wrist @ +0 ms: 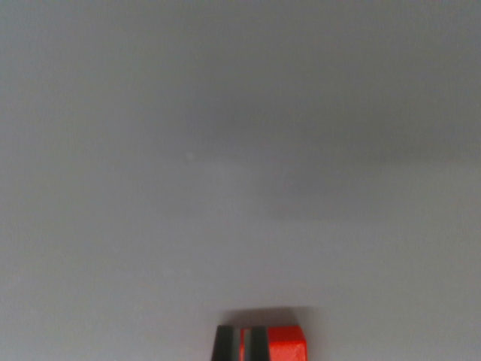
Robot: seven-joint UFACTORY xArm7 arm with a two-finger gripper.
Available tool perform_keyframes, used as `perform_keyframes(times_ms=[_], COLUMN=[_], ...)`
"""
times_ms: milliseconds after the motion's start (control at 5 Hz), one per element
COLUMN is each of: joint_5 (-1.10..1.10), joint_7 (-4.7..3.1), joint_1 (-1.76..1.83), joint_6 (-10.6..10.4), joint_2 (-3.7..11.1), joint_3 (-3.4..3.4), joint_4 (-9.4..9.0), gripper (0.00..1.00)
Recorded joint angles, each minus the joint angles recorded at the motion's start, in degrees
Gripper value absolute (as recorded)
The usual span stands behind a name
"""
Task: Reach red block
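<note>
A red block point(285, 344) shows at the bottom edge of the wrist view, just right of centre, cut off by the frame. Dark vertical bands point(239, 344) with a thin red line between them cover its left part; they are the gripper fingers. The block rests on a plain grey surface point(240, 165) and casts a small shadow along its top edge. Two gripper fingers appear in this view.
The blurred grey surface fills the remaining view, with a faint darker shadow band across the upper right point(361, 143).
</note>
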Motion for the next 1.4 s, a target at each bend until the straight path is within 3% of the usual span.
perform_keyframes(times_ms=[200,400,600,800,1000,1200,1400], joint_5=[0.00,-0.11,-0.11,-0.21,-0.21,-0.31,-0.31], joint_7=[0.00,0.02,0.02,0.04,0.04,0.06,0.06], joint_1=[0.00,-0.12,-0.12,-0.24,-0.24,-0.35,-0.35], joint_6=[0.00,-2.35,-2.35,-4.57,-4.57,-6.62,-6.62], joint_2=[0.00,0.14,0.14,0.28,0.28,0.41,0.41], joint_3=[0.00,-0.11,-0.11,-0.21,-0.21,-0.30,-0.30], joint_4=[0.00,-2.17,-2.17,-4.21,-4.21,-6.10,-6.10], gripper=[0.00,0.00,0.00,0.00,0.00,0.00,0.00])
